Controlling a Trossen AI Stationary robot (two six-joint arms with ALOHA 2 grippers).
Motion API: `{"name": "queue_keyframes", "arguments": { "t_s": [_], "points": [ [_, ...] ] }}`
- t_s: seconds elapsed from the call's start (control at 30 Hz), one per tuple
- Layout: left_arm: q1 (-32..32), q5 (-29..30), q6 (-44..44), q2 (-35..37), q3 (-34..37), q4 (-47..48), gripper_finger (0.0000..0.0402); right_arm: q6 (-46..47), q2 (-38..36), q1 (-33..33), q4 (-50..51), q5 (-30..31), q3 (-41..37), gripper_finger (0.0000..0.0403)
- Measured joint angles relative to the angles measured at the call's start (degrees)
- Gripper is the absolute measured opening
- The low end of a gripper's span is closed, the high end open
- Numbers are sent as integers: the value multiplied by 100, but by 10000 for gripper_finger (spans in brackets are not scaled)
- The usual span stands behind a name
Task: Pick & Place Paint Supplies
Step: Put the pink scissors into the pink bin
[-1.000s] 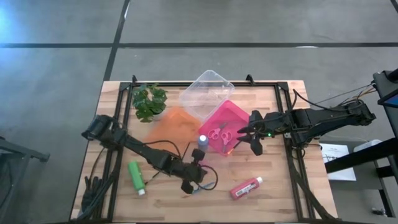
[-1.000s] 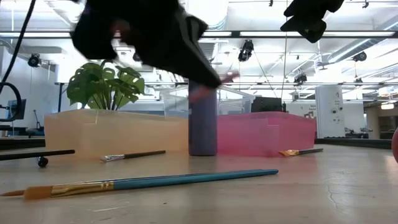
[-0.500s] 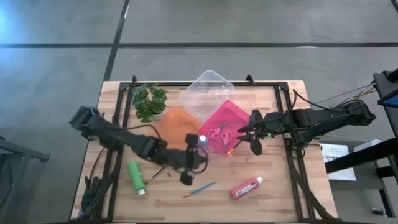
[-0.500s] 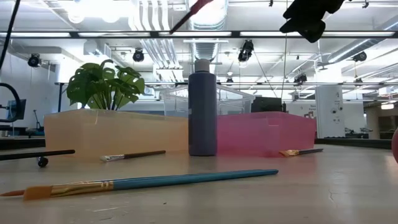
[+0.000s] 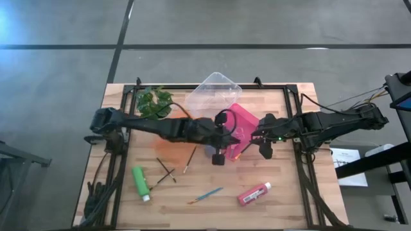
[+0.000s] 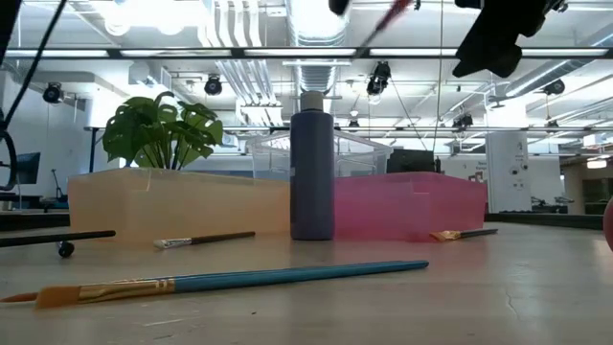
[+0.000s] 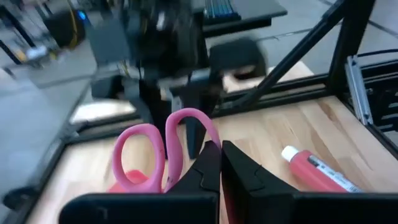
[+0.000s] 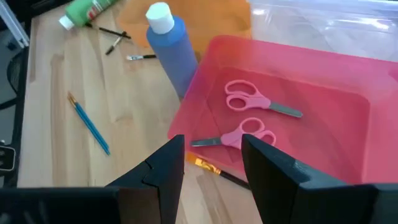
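My left gripper point(image 5: 226, 142) point(image 7: 221, 165) is shut on pink-handled scissors point(image 7: 149, 155) above the near left part of the pink tray point(image 5: 249, 119). My right gripper point(image 5: 260, 144) point(image 8: 211, 168) hovers open over the tray's right edge. Two more pink scissors point(image 8: 252, 99) lie flat inside the tray. The blue-purple bottle point(image 6: 311, 163) point(image 8: 171, 46) stands upright beside the tray. The green bottle point(image 5: 140, 183) and the red bottle point(image 5: 254, 192) lie on their sides. A blue brush point(image 5: 207, 194) and dark brushes point(image 5: 167, 170) lie on the table. My left gripper holds the pink scissors with its fingers shut; the two handle loops point(image 7: 186, 134) stick out past and beside the fingertips. The fingers hide the part they are on. The scissors are lifted clear, high above the table point(image 6: 393, 11).
An orange tray point(image 5: 173, 146) and a clear tray point(image 5: 215, 90) adjoin the pink one, with a leafy plant point(image 5: 153, 102) at the far left. A brush with orange bristles point(image 8: 214, 171) lies by the pink tray's near edge. Bare wood lies along the table's near edge.
My left gripper has risen from the near middle of the table and swung toward the far right, to the pink tray, carrying the scissors up with it. The blue brush it had covered now shows on the table.
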State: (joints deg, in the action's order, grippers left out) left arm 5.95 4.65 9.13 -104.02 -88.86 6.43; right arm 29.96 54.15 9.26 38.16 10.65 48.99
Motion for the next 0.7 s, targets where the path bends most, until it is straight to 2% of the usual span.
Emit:
{"name": "queue_keyframes", "arguments": {
  "t_s": [0.27,0.43,0.7],
  "points": [
    [-299,-623,-164,-625,15,-537,1,50,-193,0,228,-2,0,157],
    [-486,-748,-410,-984,15,-791,1,50,-265,2,337,-20,-3,157],
    [-599,-894,-514,-1208,15,-630,1,-16,-321,13,364,-17,-4,157]
  ]
}}
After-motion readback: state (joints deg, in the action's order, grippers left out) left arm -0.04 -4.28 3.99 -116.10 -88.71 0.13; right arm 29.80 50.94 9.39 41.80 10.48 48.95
